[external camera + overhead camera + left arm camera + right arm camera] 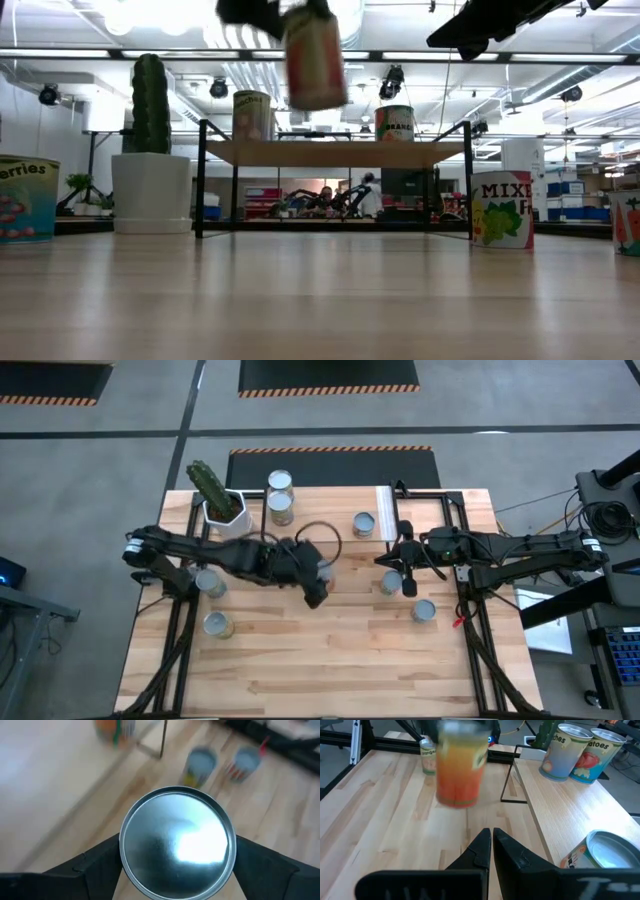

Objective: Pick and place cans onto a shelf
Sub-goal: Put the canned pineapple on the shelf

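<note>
1. High view: the left gripper [316, 582] is seen near the middle of the frame, closed around a can [322, 572] whose top is mostly hidden beneath the wrist. The shelf [330, 520] lies in the upper centre of the frame, with two cans [281, 496] at its left end and one can [364, 524] toward its right. The right gripper [396, 556] waits right of centre with its fingers pressed together and nothing between them. More cans stand at centre left and right of centre. A cactus pot [222, 510] stands at the upper left.

2. Low view: the held can [314, 55] is seen at the top centre, clear of the tabletop and higher than the shelf board [335, 153]. This height is not given by the high view. Two cans are seen on the board.

3. Left wrist view: the shiny round lid of the held can [177, 842] fills the lower centre, with a dark finger [95, 865] at each side of its wall. The can is judged rigid and moderately heavy if full, with a smooth label that could slip. It is best gripped across the side wall at mid-height.

4. Right wrist view: the right gripper [491, 847] is shown with its fingertips touching. The held can [461, 767] appears blurred at the upper centre. Its orange label is shown here and in no overhead picture.
</note>
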